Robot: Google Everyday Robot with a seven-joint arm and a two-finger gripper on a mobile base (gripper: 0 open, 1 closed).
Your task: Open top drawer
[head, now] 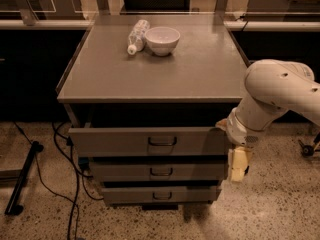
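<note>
The top drawer [115, 141] is the widest grey front, with a dark pull handle [162, 142] at its centre. It stands pulled out a little from the cabinet, with a dark gap above it under the cabinet top [160, 74]. My gripper [238, 170] hangs pointing down just off the drawer's right end, level with the middle drawer. The white arm [275, 91] bends in from the right, and its wrist is against the top drawer's right corner.
The middle drawer [120, 171] and the bottom drawer [130, 195] sit below. A white bowl [162, 39] and a lying plastic bottle [137, 35] rest at the back of the cabinet top. Cables [70, 184] and a black stand leg [22, 184] lie on the floor at left.
</note>
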